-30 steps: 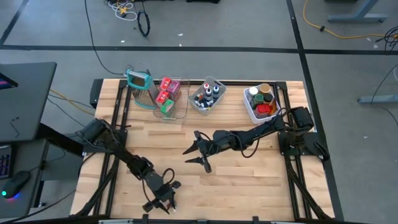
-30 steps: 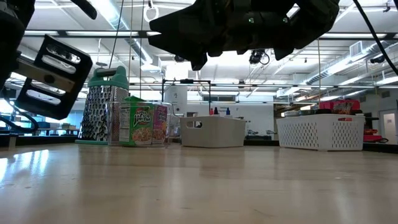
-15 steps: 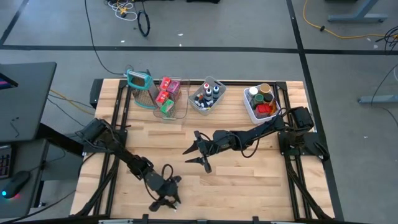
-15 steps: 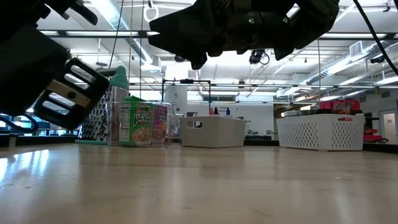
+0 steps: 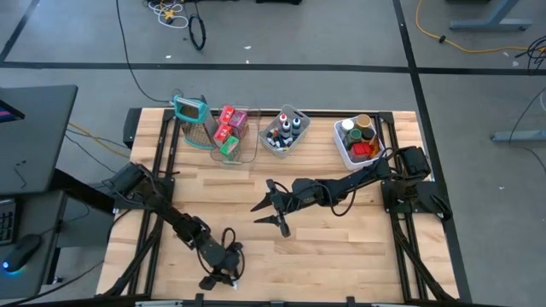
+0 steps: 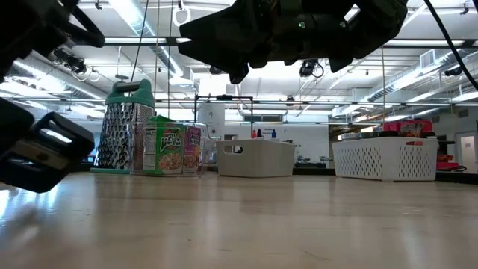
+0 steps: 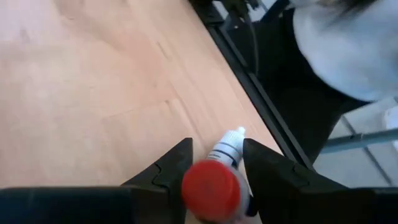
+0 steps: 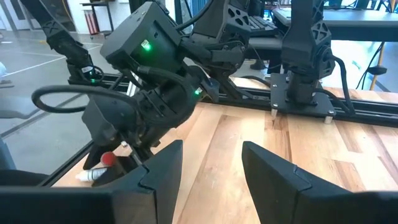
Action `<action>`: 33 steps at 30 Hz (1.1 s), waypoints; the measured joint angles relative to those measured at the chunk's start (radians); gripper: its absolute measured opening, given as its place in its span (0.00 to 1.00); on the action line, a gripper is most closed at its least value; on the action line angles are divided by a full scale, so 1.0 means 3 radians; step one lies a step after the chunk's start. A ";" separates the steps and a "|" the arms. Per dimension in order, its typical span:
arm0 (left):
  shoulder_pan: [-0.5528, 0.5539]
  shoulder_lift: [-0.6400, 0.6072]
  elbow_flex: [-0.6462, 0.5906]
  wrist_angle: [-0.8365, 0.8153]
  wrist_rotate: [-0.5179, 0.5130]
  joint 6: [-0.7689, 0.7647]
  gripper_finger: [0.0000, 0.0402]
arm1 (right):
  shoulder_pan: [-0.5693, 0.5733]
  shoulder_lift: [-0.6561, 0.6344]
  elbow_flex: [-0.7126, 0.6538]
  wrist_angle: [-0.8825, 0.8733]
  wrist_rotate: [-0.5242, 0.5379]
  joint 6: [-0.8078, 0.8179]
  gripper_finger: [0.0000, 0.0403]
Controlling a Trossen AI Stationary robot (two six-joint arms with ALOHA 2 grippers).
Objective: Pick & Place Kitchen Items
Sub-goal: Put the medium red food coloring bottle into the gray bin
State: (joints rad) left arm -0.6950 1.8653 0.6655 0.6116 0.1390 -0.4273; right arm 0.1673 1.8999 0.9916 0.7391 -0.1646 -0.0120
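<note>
Left gripper [image 5: 223, 271] at the tabletop's [image 5: 341, 247] front edge: from above, too small to tell what it holds. Left wrist view cuts off the bottle's [image 7: 225, 152] lower end behind its red cap [image 7: 211, 190]; label unreadable. Low view: left gripper cut by the left edge, blurred; right gripper [image 5: 271, 216] fingertips in frame near the top. White bin [image 6: 385, 159] hides its contents but for red tops. Bottles in the grey bin [image 5: 284, 132] too small to count. Packet [image 6: 168, 148] print unreadable.
</note>
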 joint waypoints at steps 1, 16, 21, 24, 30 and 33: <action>-0.0006 0.0000 0.0000 0.0008 0.0000 0.0049 0.36 | 0.0000 0.0000 0.0000 0.0000 0.0000 0.0000 0.44; 0.0033 0.0001 -0.0004 0.0115 -0.0331 0.0198 0.17 | -0.0034 -0.0015 0.0000 -0.0035 0.0574 -0.0116 0.44; 0.0197 0.0001 0.0013 0.0110 -0.0506 0.0243 0.21 | -0.0120 -0.0335 0.0000 -0.0742 0.0933 -0.0117 0.44; 0.0369 0.0000 0.0049 0.0122 -0.0562 0.0368 0.19 | -0.0185 -0.0714 0.0001 -0.1688 0.1162 -0.0040 0.44; 0.0808 -0.0002 0.0157 0.0129 -0.0574 0.0742 0.16 | -0.0243 -0.1453 0.0001 -0.3325 0.1914 0.0672 0.44; 0.1040 -0.0002 0.0200 0.0120 -0.0576 0.0849 0.18 | -0.0205 -0.1721 0.0001 -0.3898 0.2484 0.0990 0.44</action>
State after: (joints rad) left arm -0.3829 1.8648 0.7256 0.6474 -0.0338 -0.1725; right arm 0.1059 1.3837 0.9920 -0.4304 0.5805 0.2849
